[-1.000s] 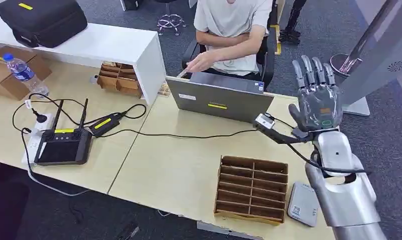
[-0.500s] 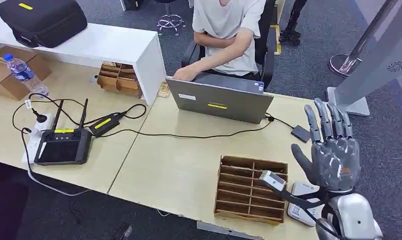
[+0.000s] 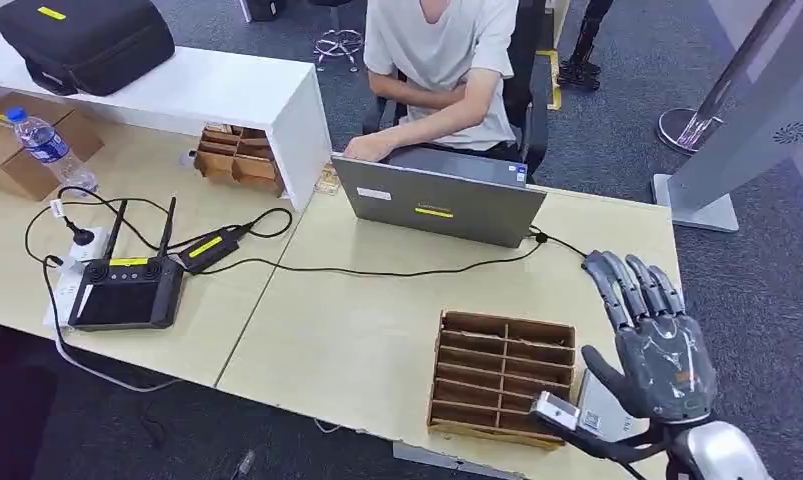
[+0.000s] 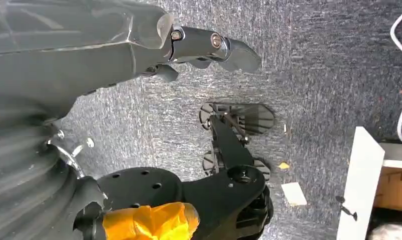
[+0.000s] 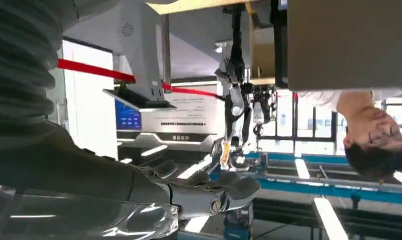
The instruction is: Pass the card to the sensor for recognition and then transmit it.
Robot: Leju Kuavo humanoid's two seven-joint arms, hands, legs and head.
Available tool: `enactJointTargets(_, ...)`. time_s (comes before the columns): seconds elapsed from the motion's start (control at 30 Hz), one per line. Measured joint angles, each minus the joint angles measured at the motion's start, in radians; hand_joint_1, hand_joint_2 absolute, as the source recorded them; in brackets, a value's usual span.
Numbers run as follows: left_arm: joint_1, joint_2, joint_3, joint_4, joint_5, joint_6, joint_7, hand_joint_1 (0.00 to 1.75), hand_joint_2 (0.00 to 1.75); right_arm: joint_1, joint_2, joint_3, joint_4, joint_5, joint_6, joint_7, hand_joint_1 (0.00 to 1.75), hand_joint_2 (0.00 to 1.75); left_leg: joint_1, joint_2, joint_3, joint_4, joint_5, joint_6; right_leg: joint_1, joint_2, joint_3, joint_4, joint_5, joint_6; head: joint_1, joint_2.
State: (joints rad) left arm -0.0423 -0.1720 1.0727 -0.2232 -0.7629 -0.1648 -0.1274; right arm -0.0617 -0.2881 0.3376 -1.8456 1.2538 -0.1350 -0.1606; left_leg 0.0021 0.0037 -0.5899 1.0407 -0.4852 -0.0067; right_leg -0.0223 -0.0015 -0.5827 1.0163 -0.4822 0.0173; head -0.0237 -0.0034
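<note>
Right robot hand [image 3: 657, 345] fingers spread, holding nothing, above surface [image 3: 377, 330] edge. Left robot hand [image 4: 138, 45] hangs over floor; grip state unclear. Card [image 3: 602, 415], not clearly seen: probably light, stiff, slick. Pinch edge.

Right hand dropped back toward the table's near right corner.

The robot's right hand [image 3: 655, 345], raised with fingers spread beside the laptop [image 3: 439, 206] a second before, came down and nearer, ending just right of the wooden divider tray [image 3: 502, 375] and covering most of the grey card reader [image 3: 599, 412]. The seated person [image 3: 439, 70] drew an outstretched hand back onto the laptop and leaned left.
</note>
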Motion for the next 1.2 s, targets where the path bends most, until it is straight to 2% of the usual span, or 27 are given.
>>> enactJointTargets(0.27,-0.001,0.000,0.001,0.000,-0.001,-0.001,-0.003,0.00,1.75,-0.012,-0.047,0.024,0.031,-0.039,0.046,0.003,0.00,1.75,0.000,0.000,0.000,0.000,0.000,0.000,0.000,0.000,0.000,0.000,0.000,0.000,0.000,0.000)
enactJointTargets(0.67,-0.002,0.003,0.027,0.000,-0.005,-0.001,-0.004,0.00,1.75,-0.052,-0.088,0.120,0.085,-0.101,0.108,0.012,0.00,1.75,0.000,0.000,0.000,0.000,0.000,0.000,0.000,0.000,0.000,0.000,0.000,0.000,0.000,0.000)
enactJointTargets(1.2,-0.008,0.003,0.035,0.000,-0.020,-0.002,-0.001,0.00,1.75,-0.072,-0.082,0.240,0.140,-0.105,0.106,0.018,0.00,1.75,0.000,0.000,0.000,0.000,0.000,0.000,0.000,0.000,0.000,0.000,0.000,0.000,0.000,0.000)
